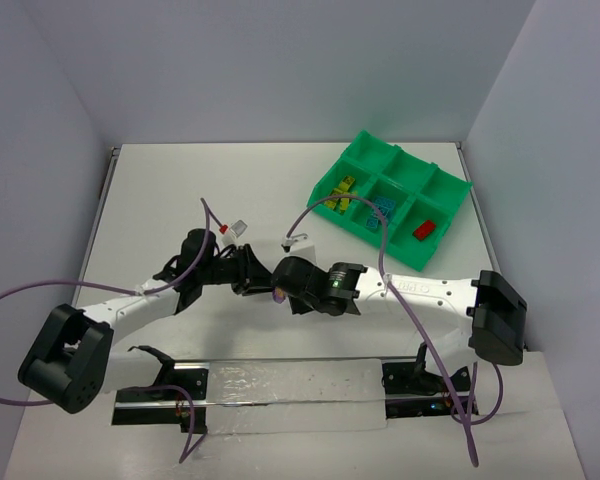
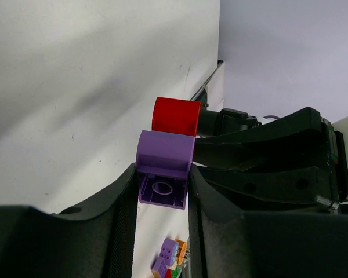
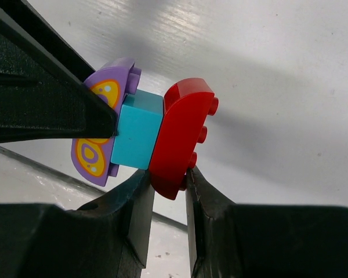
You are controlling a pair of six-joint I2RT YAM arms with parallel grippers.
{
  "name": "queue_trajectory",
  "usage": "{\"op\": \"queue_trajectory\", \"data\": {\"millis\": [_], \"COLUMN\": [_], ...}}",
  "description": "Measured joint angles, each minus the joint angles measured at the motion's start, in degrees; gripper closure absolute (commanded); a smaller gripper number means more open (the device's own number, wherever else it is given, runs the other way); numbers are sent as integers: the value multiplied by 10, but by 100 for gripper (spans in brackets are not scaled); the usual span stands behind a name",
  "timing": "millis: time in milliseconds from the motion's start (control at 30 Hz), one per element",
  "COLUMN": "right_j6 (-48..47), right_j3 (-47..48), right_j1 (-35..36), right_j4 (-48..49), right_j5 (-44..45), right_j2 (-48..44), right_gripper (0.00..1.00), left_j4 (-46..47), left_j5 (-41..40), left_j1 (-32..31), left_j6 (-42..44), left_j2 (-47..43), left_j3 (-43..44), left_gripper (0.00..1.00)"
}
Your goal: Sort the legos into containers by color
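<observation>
You had three legos stuck in a row: purple brick (image 3: 95, 136), cyan brick (image 3: 136, 133) and red curved brick (image 3: 180, 133). The left gripper (image 2: 162, 191) pinched the purple end and the right gripper (image 3: 169, 185) the red end, well off the green tray's (image 1: 380, 150) near-left corner. Its near compartments held, left to right, yellow bricks (image 1: 342, 190), blue bricks (image 1: 382, 212) and a lone red brick (image 1: 424, 231).

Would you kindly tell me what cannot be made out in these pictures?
- Top view: the clamped stack, almost wholly covered by the left gripper and right gripper.
- Left wrist view: the cyan brick, hidden behind the purple brick.
- Left wrist view: loose bricks, cut off by the bottom edge and the fingers.
</observation>
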Motion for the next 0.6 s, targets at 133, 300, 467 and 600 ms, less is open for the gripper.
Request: {"op": "queue_trajectory", "data": {"millis": [133,300,467,600], "right_j6": [0,-7,-19,-37], "right_j3": [-10,-26,-34,-37], "right_j1": [-15,-55,-99,-153], "right_j4": [27,24,17,12], "right_j5": [-18,-18,-17,-21], "right_j2": [-13,-41,-54,-65], "right_gripper": [100,100,100,100], "left_j4": [-13,-37,-65,-92], "left_j5": [2,0,-3,-3], "left_j1": [20,78,110,116], "left_j6": [3,18,30,37], "left_j2": [-20,-42,-54,-52], "left_j3": [0,0,2,26], "left_gripper": [100,100,100,100]}}
